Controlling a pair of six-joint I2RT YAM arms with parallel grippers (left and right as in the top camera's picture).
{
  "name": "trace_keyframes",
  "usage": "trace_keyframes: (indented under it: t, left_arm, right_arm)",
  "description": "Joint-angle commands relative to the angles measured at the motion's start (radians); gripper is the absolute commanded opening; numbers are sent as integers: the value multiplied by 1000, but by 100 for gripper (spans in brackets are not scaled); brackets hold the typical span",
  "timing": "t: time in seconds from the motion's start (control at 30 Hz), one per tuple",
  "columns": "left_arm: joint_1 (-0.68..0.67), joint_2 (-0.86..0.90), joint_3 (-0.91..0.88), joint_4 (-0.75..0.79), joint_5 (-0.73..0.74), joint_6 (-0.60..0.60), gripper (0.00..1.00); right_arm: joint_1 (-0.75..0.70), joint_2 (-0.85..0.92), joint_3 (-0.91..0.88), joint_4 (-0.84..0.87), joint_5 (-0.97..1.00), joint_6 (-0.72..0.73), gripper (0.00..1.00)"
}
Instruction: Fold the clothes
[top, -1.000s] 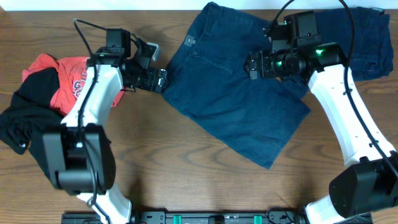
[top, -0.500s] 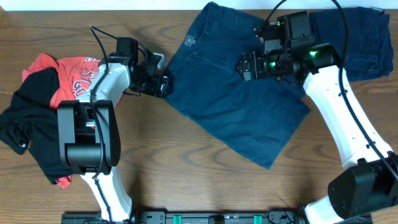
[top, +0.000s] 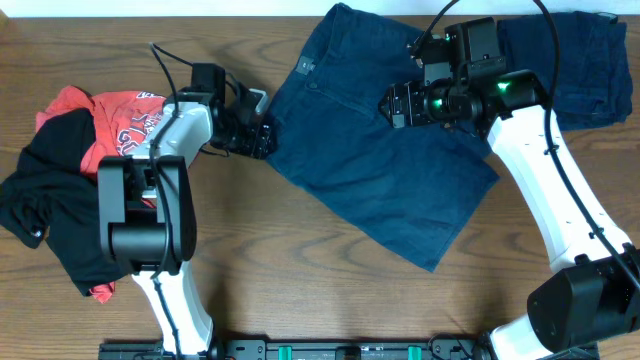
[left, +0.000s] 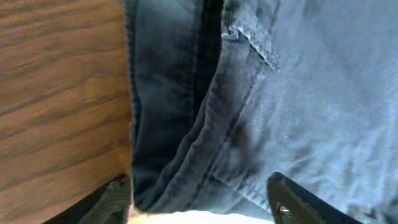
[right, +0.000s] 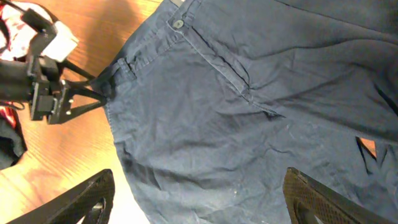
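The dark blue denim shorts (top: 380, 175) lie spread flat at centre right, waistband towards the far left. My left gripper (top: 265, 137) is open at the shorts' left edge. In the left wrist view (left: 208, 208) its fingers straddle the end of the shorts' waistband. My right gripper (top: 392, 105) is open and empty, hovering over the shorts' upper part. In the right wrist view (right: 208, 202) its fingers are spread wide above the denim (right: 249, 124) below the waistband button (right: 178, 23).
A red white-lettered T-shirt (top: 125, 125) and a black garment (top: 45, 210) lie heaped at the left. Folded navy denim (top: 590, 60) lies at the back right. The wooden table (top: 300, 290) shows bare in front. The left gripper shows in the right wrist view (right: 53, 99).
The left gripper has moved down at the shorts' left edge. The right gripper has shifted a little to the left over the shorts. The shorts have not moved.
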Motion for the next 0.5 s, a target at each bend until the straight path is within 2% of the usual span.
trace_keyframes:
  t: [0.0,0.23,0.3,0.47]
  left_arm:
    - [-9,17,-8,11,14,4,57]
    - [-12,16,-8,23,16,-41,6]
    - [-3,13,-7,16,14,-90,6]
    - [59,-32,-7,-50,8,-321,6]
  right_arm:
    - [13,-30,-3,0,-14,11,84]
    - [18,-30,-3,-5,-14,11,78]
    - [18,-30,-3,-11,-14,11,77]
    - [18,-30,-10,-25,-13,11,76]
